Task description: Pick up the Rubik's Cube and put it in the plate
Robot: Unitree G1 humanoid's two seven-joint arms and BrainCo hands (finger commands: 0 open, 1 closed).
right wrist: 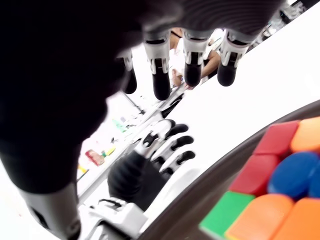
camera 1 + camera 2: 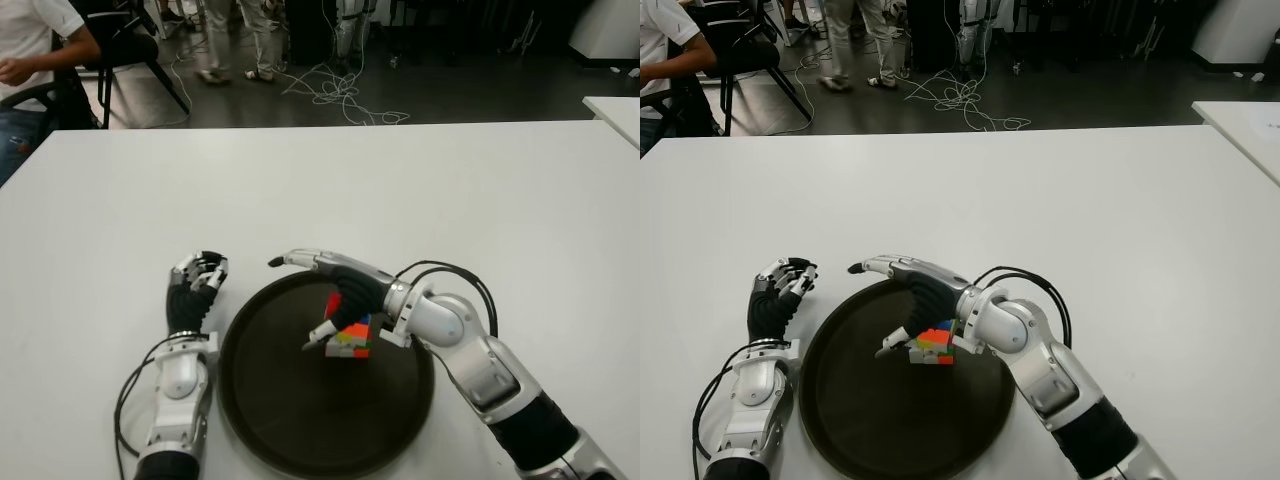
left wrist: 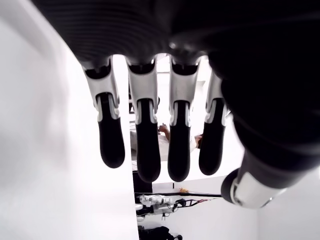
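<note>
Right hand (image 2: 335, 300) reaches in from the robot's right over a round dark plate (image 2: 270, 420), its fingers (image 2: 300, 260) stretched out flat and spread, its thumb angled down toward the plate floor, and nothing clamped between them. Largest in the scene is the white table (image 2: 400, 190), which fills most of both eye views; beyond its far edge lie a dark floor with a tangle of cables (image 2: 335, 90), chair legs, and a seated person (image 2: 30, 60) at the far left. On the near part of the table sits the plate, close in front of the robot and between its two arms. Left hand (image 2: 195, 280) shows just beside the plate's left rim, palm facing inward, with its fingers loosely curled and holding nothing; in its own wrist view the four fingers hang side by side with gaps between them. Rubik's Cube (image 2: 350, 335) sits inside the plate, toward its right half, directly under the right palm and next to the thumb. The right wrist view shows the cube's red, orange, blue and green tiles close below the palm, with the fingers extended well clear of it.
</note>
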